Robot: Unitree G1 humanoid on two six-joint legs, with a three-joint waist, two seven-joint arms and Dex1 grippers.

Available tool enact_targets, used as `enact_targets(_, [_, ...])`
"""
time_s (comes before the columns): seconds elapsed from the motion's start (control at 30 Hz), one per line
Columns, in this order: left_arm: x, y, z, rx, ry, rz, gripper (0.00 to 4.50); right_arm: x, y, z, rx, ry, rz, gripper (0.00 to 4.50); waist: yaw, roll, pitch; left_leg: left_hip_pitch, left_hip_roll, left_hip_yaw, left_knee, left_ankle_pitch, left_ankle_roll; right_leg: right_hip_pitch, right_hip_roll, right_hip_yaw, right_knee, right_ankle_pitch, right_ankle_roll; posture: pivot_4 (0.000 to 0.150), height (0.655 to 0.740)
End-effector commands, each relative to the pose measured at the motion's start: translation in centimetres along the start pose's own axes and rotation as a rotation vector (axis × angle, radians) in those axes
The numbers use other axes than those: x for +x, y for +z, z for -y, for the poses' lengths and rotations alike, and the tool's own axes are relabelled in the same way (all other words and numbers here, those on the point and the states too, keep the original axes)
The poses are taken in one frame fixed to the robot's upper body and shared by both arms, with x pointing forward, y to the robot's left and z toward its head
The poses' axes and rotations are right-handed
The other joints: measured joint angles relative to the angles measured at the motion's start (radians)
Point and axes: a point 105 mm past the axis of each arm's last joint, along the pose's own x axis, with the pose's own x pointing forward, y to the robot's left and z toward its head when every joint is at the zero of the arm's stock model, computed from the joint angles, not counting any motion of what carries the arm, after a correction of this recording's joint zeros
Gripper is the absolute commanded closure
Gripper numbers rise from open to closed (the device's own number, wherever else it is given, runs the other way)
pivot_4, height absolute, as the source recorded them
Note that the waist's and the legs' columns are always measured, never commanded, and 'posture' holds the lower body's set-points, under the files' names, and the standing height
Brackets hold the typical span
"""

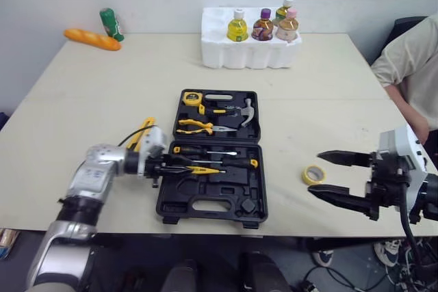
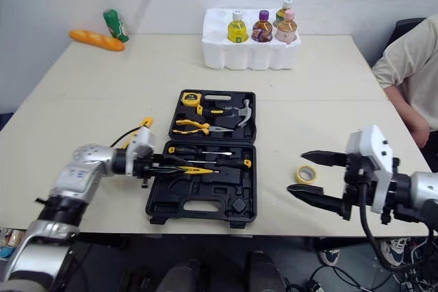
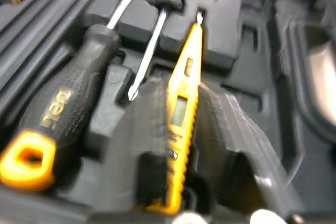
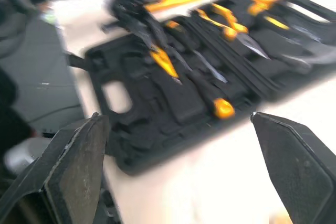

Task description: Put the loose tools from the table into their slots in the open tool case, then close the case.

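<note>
We see L gripper [image 1: 176, 164] opening around slim yellow tester screwdriver [image 1: 205, 169], low over front half of open black plastic tool case [image 1: 205, 206], beside two black-handled screwdrivers [image 3: 63, 103] in slots. R gripper [image 2: 295, 172] spread wide over beige table [image 1: 102, 100], near small yellow tape roll [image 1: 313, 174] right of case.

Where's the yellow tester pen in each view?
Left eye: yellow tester pen, near half of the black tool case, left side.
Right eye: same spot.
Left wrist: pen beside a screwdriver shaft.
Right wrist: pen inside the case.
Shared landmark: the case.
</note>
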Motion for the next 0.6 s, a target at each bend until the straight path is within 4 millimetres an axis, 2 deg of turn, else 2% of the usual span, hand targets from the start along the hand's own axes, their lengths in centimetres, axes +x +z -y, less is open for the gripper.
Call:
enact_targets(0.03, [-5.9,1.4,-0.9,-0.069,0.228,0.117,1.49,-3.6,-0.8,3.5,-0.014,-0.226,-0.01,0.0,0.0,-0.002,0.002,0.0,0.0,0.0,-0.001,0.0,-0.001,0.0,0.0,0.0,0.0,0.0,0.0,0.15,0.7367])
enact_targets(0.1, [-9.3,0.3,-1.5,-0.102,0.411,0.132,0.54,-6.0,-2.4,5.4,0.017,-0.344,-0.04,0.0,0.003,-0.001,0.002,0.0,0.0,0.0,-0.003,0.0,-0.001,0.0,0.0,0.0,-0.002,0.0,0.0,0.15,0.7367])
enact_targets(0.13, [-10.8,-0.2,-2.0,-0.111,0.506,0.136,0.21,-7.0,-3.1,6.0,0.03,-0.387,-0.054,0.0,0.005,-0.001,0.002,0.001,0.0,0.0,-0.004,0.0,-0.001,0.0,0.0,0.0,-0.003,0.0,0.0,0.15,0.7367])
enact_targets(0.17, [-13.0,-1.0,-2.6,-0.123,0.627,0.142,0.06,-8.2,-4.0,6.7,0.048,-0.438,-0.073,0.0,0.006,-0.001,0.002,0.001,0.0,0.0,-0.005,0.0,-0.001,0.001,0.0,0.0,-0.004,0.0,0.0,0.15,0.7367])
enact_targets(0.27, [-18.8,-3.0,-3.1,-0.162,0.873,0.135,0.06,-11.2,-6.1,8.0,0.071,-0.547,-0.131,0.0,0.013,-0.003,0.004,0.001,-0.001,0.0,-0.007,0.0,0.0,0.001,-0.001,0.0,-0.006,0.0,-0.001,0.15,0.7367])
enact_targets(0.37, [-23.4,-4.6,-2.6,-0.187,1.053,0.108,0.06,-13.5,-7.6,8.8,0.096,-0.636,-0.16,0.0,0.01,-0.004,0.005,0.003,-0.001,0.0,-0.011,0.001,-0.002,0.001,-0.001,-0.001,-0.007,-0.001,-0.002,0.15,0.7367])
enact_targets(0.5, [-25.5,-5.4,-2.2,-0.19,1.133,0.077,0.06,-14.6,-8.3,9.2,0.11,-0.67,-0.163,0.0,0.008,0.001,0.008,0.003,-0.001,0.001,-0.014,0.0,-0.002,0.001,-0.001,0.0,-0.009,-0.002,-0.003,0.15,0.7367])
enact_targets(0.6, [-25.3,-5.3,-2.2,-0.189,1.127,0.077,0.06,-14.4,-8.3,9.3,0.106,-0.662,-0.156,0.0,0.007,0.003,0.009,0.003,-0.001,0.001,-0.014,-0.001,-0.005,0.0,-0.001,-0.001,-0.01,-0.002,-0.003,0.15,0.7367])
